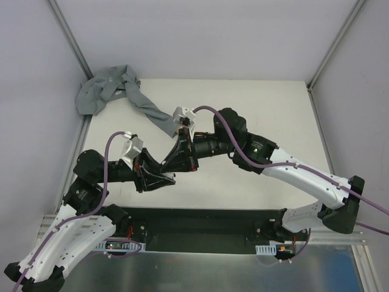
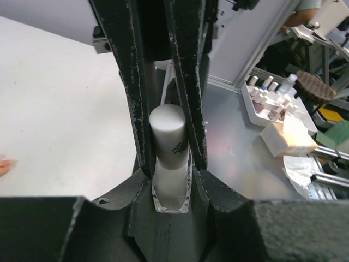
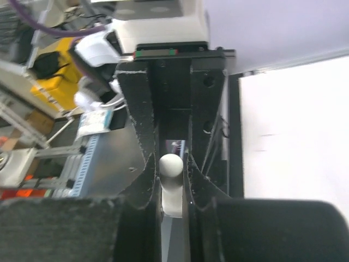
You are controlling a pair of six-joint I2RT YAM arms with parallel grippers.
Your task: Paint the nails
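The left fingers were shut tight on a small bottle with a grey cap. The right fingers squeezed a little white knob.

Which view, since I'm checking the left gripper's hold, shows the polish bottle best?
Left wrist: the bottle, grey cap and clear base, sits clamped in the left gripper. Top external shows only a small part of it. Right wrist shows a white rounded object in the right gripper; unclear if related.
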